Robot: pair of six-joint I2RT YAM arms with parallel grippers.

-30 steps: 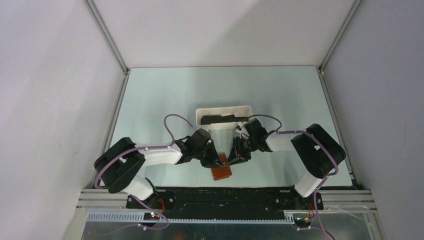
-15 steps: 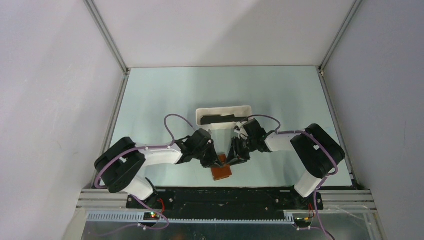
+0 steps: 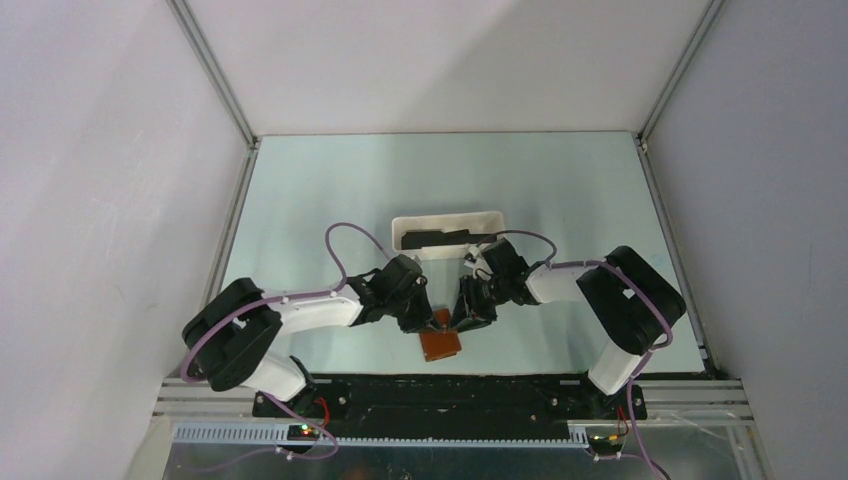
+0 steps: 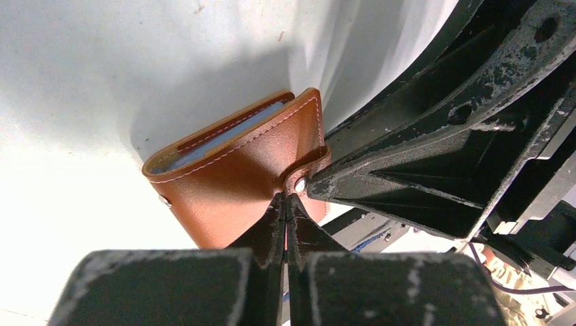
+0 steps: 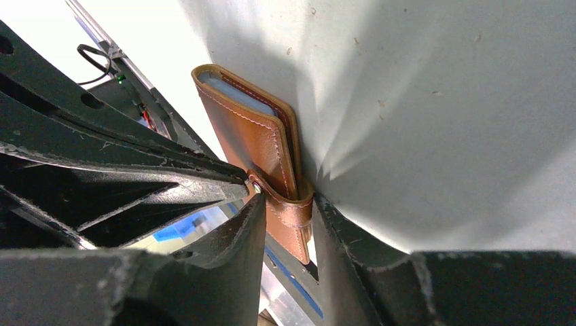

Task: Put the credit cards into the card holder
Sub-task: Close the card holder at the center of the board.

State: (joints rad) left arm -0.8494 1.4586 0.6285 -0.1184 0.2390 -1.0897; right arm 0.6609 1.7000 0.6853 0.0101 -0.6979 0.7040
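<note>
The brown card holder (image 3: 440, 345) is folded shut near the table's front edge, its pale blue pockets showing at the open edge (image 4: 224, 139). My right gripper (image 3: 462, 322) is part open around its tab end, one finger on each face (image 5: 285, 217). Meeting it from the left, my left gripper (image 3: 428, 322) has its jaws pressed together, and their tips pinch the snap tab (image 4: 299, 178) just below the snap (image 4: 286, 198). Dark credit cards (image 3: 437, 241) lie in the white tray (image 3: 447, 217) behind the grippers.
The right gripper's black fingers (image 4: 421, 156) fill the right of the left wrist view. The left gripper's frame (image 5: 102, 170) fills the left of the right wrist view. The black base rail (image 3: 450, 392) runs just in front of the card holder.
My left gripper has closed onto the snap tab. Both grippers and the card holder have shifted slightly to the left.
</note>
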